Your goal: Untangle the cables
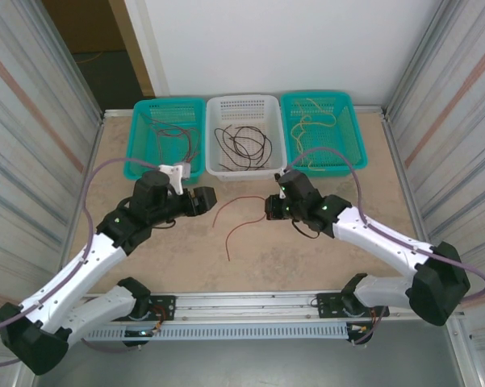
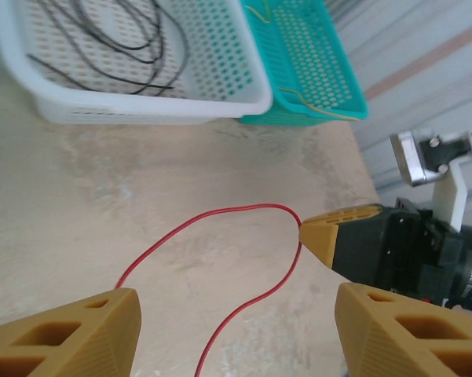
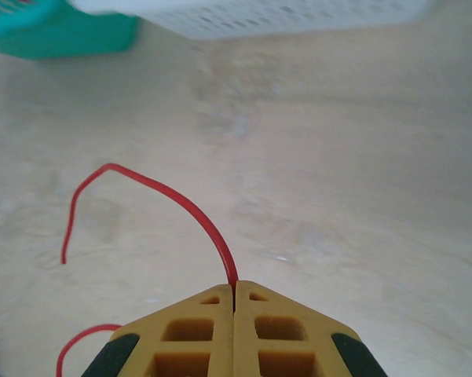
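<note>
— Red cable [image 2: 236, 208]: where was it, and how was it held?
— It was held up above the pale, mottled table [image 1: 161, 250] between the arms. Its bend was pinched in the right fingers [image 3: 196, 334], which were pressed flat together. Two tails were trailed toward the left arm.
— And the left fingers [image 2: 71, 338]?
— Spread apart, nothing grasped, with the nearer tail just ahead of them. That arm was judged better placed.
— Its make?
— Thin, glossy, springy wire, bowed in loose curves. A light pinch would be needed.
</note>
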`<state>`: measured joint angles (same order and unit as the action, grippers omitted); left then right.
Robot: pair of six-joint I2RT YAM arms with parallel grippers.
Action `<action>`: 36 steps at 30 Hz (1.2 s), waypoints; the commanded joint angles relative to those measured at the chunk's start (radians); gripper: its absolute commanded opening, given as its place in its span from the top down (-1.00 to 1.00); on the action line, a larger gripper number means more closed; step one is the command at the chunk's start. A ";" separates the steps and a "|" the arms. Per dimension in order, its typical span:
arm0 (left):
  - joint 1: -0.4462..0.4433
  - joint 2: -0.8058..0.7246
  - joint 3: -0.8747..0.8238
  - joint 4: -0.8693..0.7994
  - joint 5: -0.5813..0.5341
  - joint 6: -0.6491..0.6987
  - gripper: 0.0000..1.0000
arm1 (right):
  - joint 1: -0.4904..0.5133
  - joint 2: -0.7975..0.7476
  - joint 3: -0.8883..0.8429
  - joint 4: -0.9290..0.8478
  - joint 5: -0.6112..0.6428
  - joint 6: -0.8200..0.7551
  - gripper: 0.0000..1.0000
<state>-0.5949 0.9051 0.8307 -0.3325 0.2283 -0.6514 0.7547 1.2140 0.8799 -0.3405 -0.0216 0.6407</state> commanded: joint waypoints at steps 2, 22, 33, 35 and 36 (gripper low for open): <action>-0.007 0.043 0.023 0.155 0.137 0.040 -0.34 | 0.023 -0.037 0.122 0.003 -0.077 -0.070 1.00; -0.157 0.220 0.123 0.122 0.177 0.146 0.11 | 0.064 -0.060 0.254 0.031 -0.084 -0.032 1.00; -0.165 0.211 0.123 0.130 0.135 0.176 1.00 | 0.061 -0.057 0.258 0.031 -0.096 -0.010 0.94; -0.167 0.201 0.125 0.097 0.117 0.203 1.00 | 0.034 -0.047 0.301 -0.045 -0.104 -0.044 0.45; -0.166 0.194 0.125 0.083 0.122 0.229 1.00 | 0.011 -0.038 0.330 -0.086 -0.131 -0.069 0.18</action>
<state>-0.7551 1.1305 0.9276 -0.2169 0.3695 -0.4889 0.7975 1.1790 1.1267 -0.3573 -0.1154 0.6121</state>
